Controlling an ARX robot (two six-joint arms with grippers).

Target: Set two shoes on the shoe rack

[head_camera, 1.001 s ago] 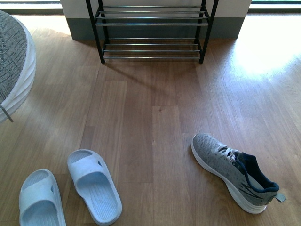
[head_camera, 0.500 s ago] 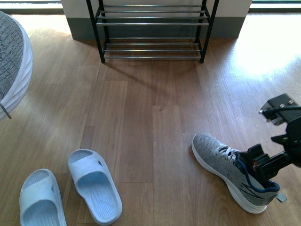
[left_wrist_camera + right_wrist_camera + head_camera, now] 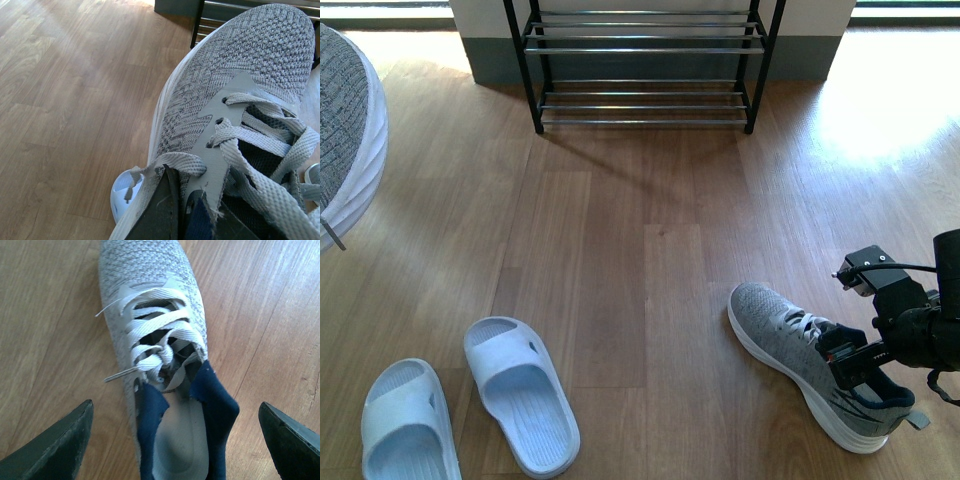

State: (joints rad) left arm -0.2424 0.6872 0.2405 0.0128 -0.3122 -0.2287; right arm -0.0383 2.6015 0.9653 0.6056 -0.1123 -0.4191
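One grey sneaker (image 3: 345,150) hangs in the air at the far left of the front view, held by my left gripper (image 3: 175,210), which is shut on its tongue and collar; the shoe (image 3: 240,90) fills the left wrist view. The second grey sneaker (image 3: 800,355) lies on the wood floor at lower right, toe pointing away to the left. My right gripper (image 3: 865,350) is open just above its heel opening; in the right wrist view the fingers (image 3: 55,442) stand wide on both sides of the navy-lined collar (image 3: 180,425). The shoe rack (image 3: 642,60) stands at the back centre, its rods bare.
Two pale blue slides (image 3: 515,390) lie on the floor at lower left, one also showing under the held shoe (image 3: 125,187). A dark skirting and wall run behind the rack. Sunlit floor lies at the back right.
My right arm came into view from the right and has dropped and moved left onto the heel of the floor sneaker. The held sneaker at left has hardly moved.
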